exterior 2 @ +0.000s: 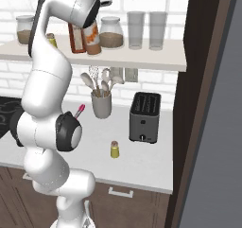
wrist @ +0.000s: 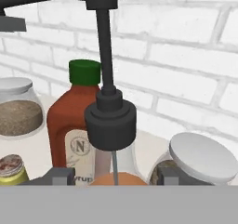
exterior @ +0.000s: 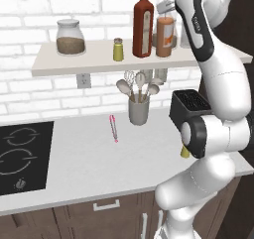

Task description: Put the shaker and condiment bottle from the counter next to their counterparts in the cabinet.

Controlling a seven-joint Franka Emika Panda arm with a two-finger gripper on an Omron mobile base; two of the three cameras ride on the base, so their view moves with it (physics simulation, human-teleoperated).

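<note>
Gripping the condiment bottle (exterior: 165,36) between its half-open fingers, the gripper (wrist: 113,175) keeps it on the cabinet (exterior: 99,59) beside the red bottle (exterior: 143,26)

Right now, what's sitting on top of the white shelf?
On the shelf: a grain jar, a small shaker, the red bottle and the condiment bottle. The arm covers the rest from the left.
</note>
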